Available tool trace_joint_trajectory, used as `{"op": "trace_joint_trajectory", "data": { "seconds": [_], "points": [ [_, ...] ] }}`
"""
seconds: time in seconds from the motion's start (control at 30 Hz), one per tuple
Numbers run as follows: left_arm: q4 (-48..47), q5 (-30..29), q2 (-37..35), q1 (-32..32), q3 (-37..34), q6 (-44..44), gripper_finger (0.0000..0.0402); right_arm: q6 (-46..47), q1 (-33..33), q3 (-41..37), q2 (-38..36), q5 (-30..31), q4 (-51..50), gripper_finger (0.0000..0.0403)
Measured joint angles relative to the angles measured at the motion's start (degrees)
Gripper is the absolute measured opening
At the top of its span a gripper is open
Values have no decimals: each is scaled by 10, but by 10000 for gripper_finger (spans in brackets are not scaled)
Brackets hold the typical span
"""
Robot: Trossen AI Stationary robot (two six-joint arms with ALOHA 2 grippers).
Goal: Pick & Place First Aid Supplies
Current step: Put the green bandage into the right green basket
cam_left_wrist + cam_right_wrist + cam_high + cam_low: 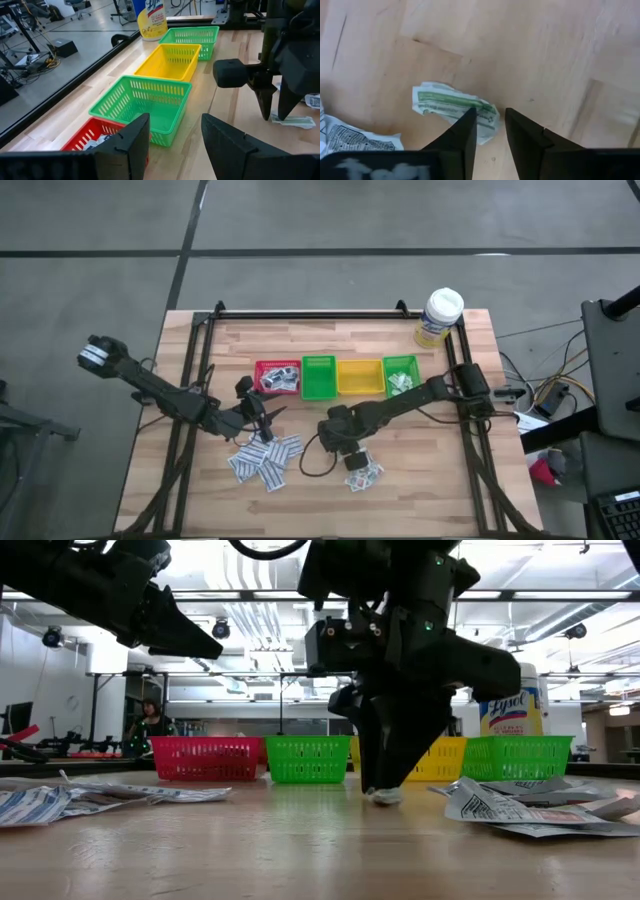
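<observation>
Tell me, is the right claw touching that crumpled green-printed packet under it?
Cannot tell. In the right wrist view the right gripper straddles one end of the green-printed packet, its fingertip overlapping the paper's edge, but no view shows contact or a gap plainly.

High cam looks straight down on the whole table (400, 490), both arms in frame, floor around it. Low cam sits at tabletop level, facing across the wood to the row of bins (308, 758) and the room behind; very near the surface. Left wrist cam looks fwd past its own fingers (131, 145) along the same bin row, toward the bottle (151, 19). Right wrist cam points down at the wood, close up, on a green-print packet (452, 106). High, low and left wrist cams share the bins.
</observation>
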Motion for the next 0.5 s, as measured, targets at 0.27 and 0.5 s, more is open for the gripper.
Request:
{"op": "trace_joint_trajectory", "data": {
  "seconds": [0.27,0.5],
  "points": [
    [0,0,0,0,0,0,181,1,1,0,-1,2,-3,65],
    [0,0,0,0,0,0,181,2,1,6,-2,0,-12,40]
  ]
}}
